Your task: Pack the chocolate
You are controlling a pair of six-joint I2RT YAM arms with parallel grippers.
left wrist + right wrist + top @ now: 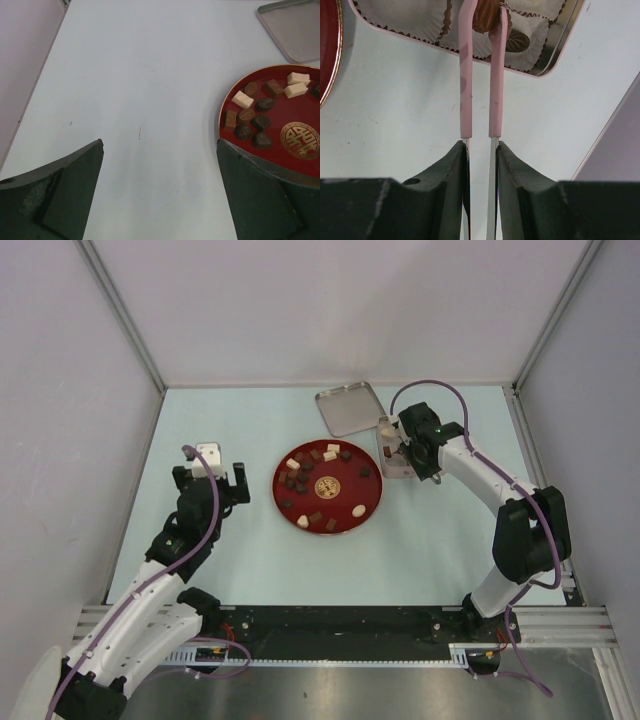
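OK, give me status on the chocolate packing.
Done: one dark piece sits in the tin. In hand: right gripper's pink tongs pinch a brown piece over the tin. To do: many chocolates lie on the red plate; left gripper open.

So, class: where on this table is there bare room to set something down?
Bare: the near strip of table between red plate and arm bases, and the far-left corner beyond the left tool. Crowded: where plate, lid and tin meet, under the right tool holding tongs.
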